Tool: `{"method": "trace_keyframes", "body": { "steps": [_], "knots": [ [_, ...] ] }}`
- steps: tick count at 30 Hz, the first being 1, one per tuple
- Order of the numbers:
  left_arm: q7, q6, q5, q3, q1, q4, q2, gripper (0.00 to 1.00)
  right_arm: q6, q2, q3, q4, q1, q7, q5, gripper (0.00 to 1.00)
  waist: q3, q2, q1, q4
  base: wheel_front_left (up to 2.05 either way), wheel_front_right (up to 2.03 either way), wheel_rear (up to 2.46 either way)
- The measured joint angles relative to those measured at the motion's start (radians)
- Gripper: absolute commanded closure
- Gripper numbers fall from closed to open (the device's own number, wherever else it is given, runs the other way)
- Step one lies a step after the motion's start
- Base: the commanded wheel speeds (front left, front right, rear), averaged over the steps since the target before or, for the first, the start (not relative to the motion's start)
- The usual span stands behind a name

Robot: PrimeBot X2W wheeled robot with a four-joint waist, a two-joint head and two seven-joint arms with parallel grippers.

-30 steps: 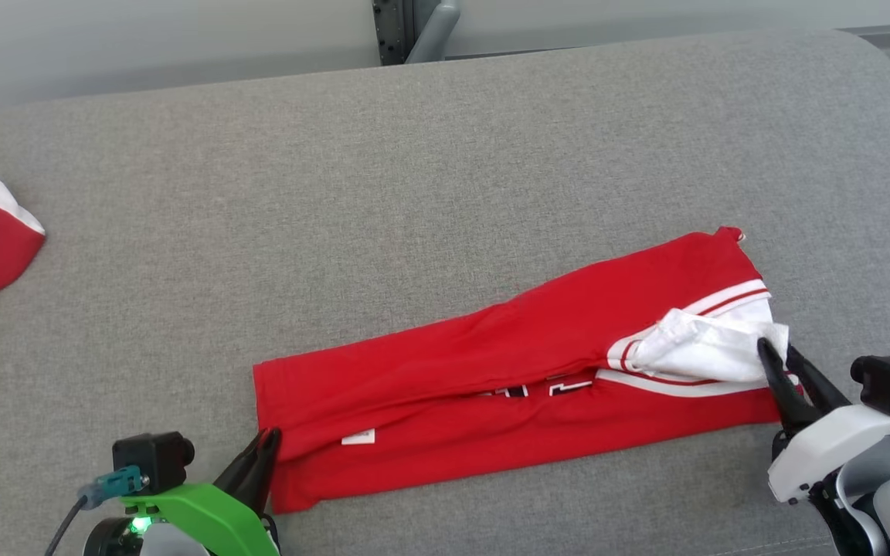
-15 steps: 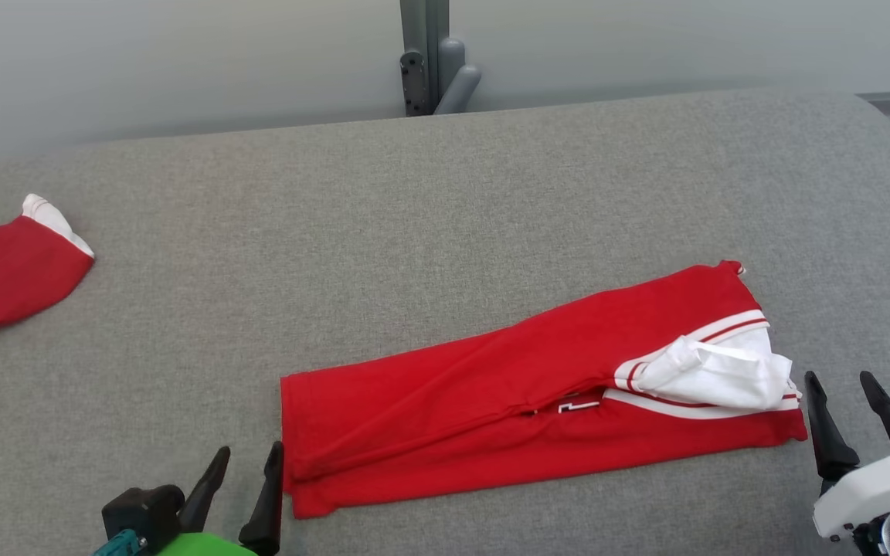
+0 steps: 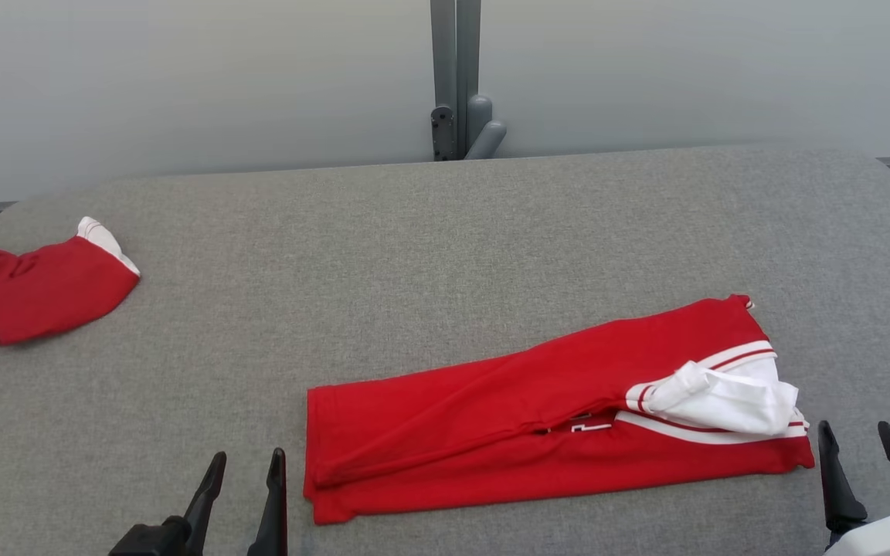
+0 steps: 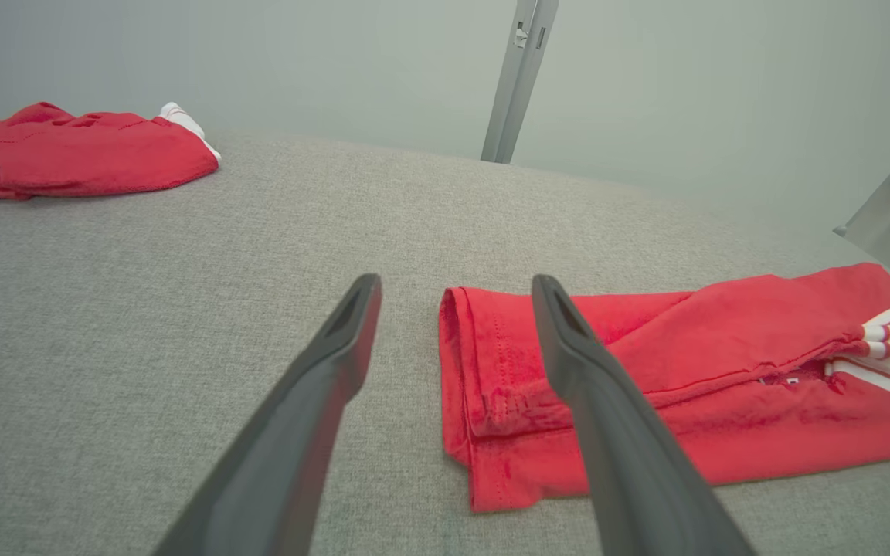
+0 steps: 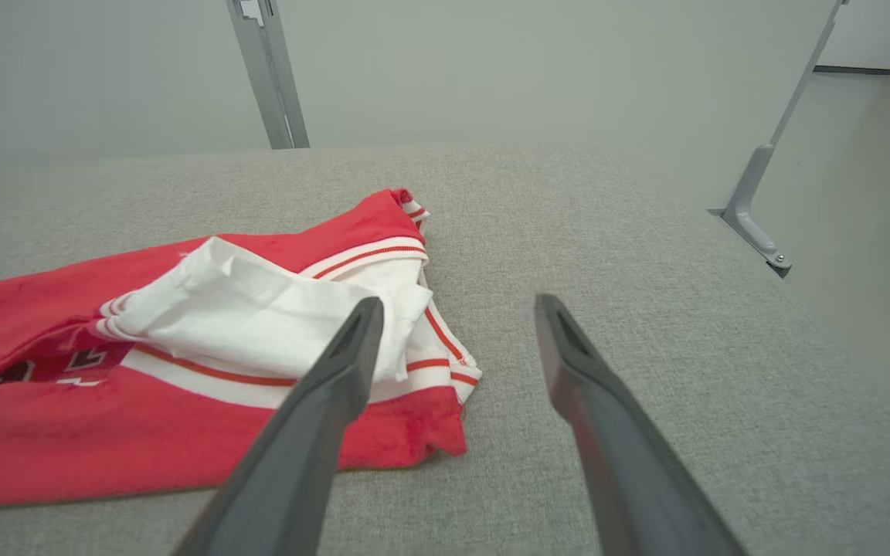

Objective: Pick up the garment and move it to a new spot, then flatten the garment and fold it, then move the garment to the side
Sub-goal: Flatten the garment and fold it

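A red garment [image 3: 522,409] with white, red-striped trim lies folded into a long strip on the grey surface, slanting up to the right; a white part [image 3: 723,398] bunches at its right end. The garment [image 4: 646,386] also fills the right of the left wrist view, and the garment [image 5: 182,371] fills the left of the right wrist view. My left gripper [image 3: 248,472] stands open just left of its left end, holding nothing. My right gripper [image 3: 856,442] stands open just right of the right end, also holding nothing.
A second red piece of clothing with a white cuff [image 3: 35,289] lies at the far left edge of the grey padded surface [image 3: 445,255]. A grey metal post [image 3: 456,77] rises behind the surface's far edge. A metal bracket [image 5: 754,224] stands off to the right.
Both grippers opened, let go of the garment's ends and drew back toward me. The camera tilted up, so the whole scene sits lower in the picture.
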Motion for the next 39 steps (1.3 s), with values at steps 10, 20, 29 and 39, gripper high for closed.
{"method": "trace_keyframes", "body": {
  "steps": [10, 20, 29, 39],
  "knots": [
    [0.0, -0.11, 0.135, 0.128, 0.045, 0.04, -0.107, 0.0, 0.0, -0.017, 0.067, 0.123, -0.108, -0.004, 0.0, 0.0, -0.004, 0.0, 0.0, -0.007, 0.0, 0.0, 0.0],
    [0.0, -0.176, 0.203, 0.189, 0.045, 0.062, -0.171, 0.0, 0.0, -0.057, 0.139, 0.274, -0.244, 0.033, 0.031, 0.0, 0.034, 0.0, 0.0, 0.012, 0.0, 0.0, 0.0],
    [0.0, -0.208, 0.232, 0.214, 0.023, 0.084, -0.2, 0.0, 0.0, -0.081, 0.196, 0.43, -0.357, 0.096, 0.049, 0.0, 0.089, 0.0, 0.0, 0.036, 0.0, 0.0, 0.0],
    [0.0, -0.224, 0.247, 0.231, -0.006, 0.095, -0.217, 0.0, 0.0, -0.143, 0.301, 0.512, -0.455, 0.182, 0.127, 0.0, 0.147, 0.0, 0.0, 0.06, 0.0, 0.0, 0.0]
  ]
}}
